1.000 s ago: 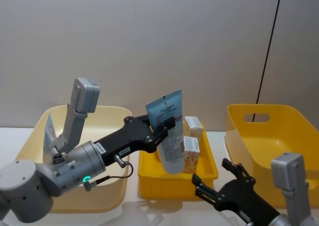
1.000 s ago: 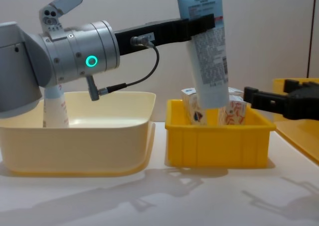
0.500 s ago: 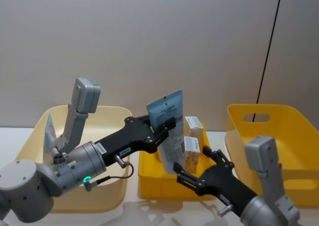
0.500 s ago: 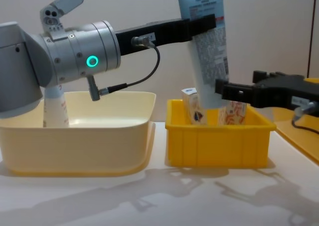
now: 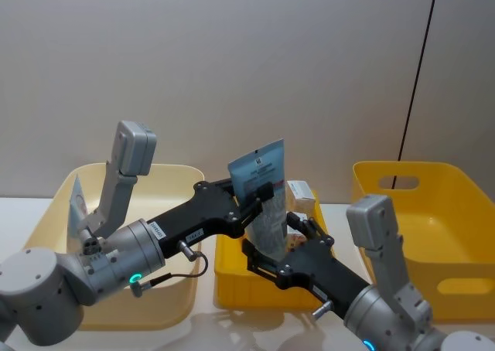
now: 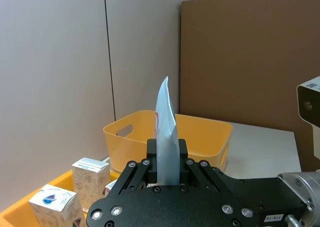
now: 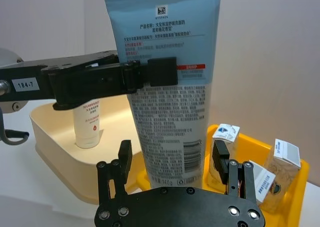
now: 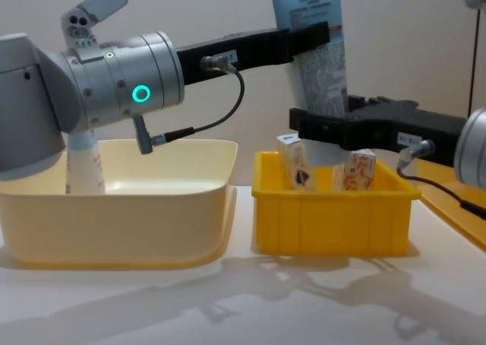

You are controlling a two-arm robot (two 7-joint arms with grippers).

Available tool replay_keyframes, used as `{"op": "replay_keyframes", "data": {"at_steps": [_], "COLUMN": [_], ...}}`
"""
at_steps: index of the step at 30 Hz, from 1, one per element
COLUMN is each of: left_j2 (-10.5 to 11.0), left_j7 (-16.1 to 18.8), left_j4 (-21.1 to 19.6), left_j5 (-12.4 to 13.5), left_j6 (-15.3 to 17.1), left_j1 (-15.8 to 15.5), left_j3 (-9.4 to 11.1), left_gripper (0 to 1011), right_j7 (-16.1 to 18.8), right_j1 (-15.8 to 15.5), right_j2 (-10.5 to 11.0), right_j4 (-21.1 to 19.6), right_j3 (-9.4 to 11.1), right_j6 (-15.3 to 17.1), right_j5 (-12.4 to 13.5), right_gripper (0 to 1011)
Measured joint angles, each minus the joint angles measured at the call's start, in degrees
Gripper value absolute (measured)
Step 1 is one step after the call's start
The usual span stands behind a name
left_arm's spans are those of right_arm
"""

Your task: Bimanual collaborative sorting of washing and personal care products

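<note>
Two sets of jaws attend one tube [image 5: 264, 221]. The left jaws pinch its printed upper body and hold it upright, crimped end up, above the small yellow tray [image 5: 230, 281] at centre. The right jaws are spread either side of its lower end, probably placed to take it over. Cartons [image 5: 300, 195] stand in the tray. Another tube [image 8: 80, 166] stands in the cream bin [image 8: 152, 231] on the left, and a yellow bin [image 5: 421, 212] sits on the right.
</note>
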Motion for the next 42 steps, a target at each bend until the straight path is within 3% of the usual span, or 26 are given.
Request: {"op": "replay_keyframes", "data": {"at_steps": [12, 27, 42], "left_j2": [0.0, 0.0, 0.0], "left_j7": [0.01, 0.01, 0.01], "left_j4": [0.0, 0.0, 0.0], "left_j5": [0.0, 0.0, 0.0], "left_j6": [0.0, 0.0, 0.0], "left_j1": [0.01, 0.01, 0.01], "left_j3": [0.0, -0.01, 0.0], "left_gripper": [217, 217, 217], "right_j7": [-0.06, -0.96, -0.5], "right_j1": [0.78, -0.7, -0.27], "right_j2": [-1.11, -1.07, -0.9], "right_j4": [0.44, -1.46, -0.96], "right_j3": [-0.21, 0.85, 0.11], "right_j6": [0.26, 1.21, 1.78], "right_j5": [-0.11, 0.61, 1.12], "right_gripper": [1001, 1001, 1001]}}
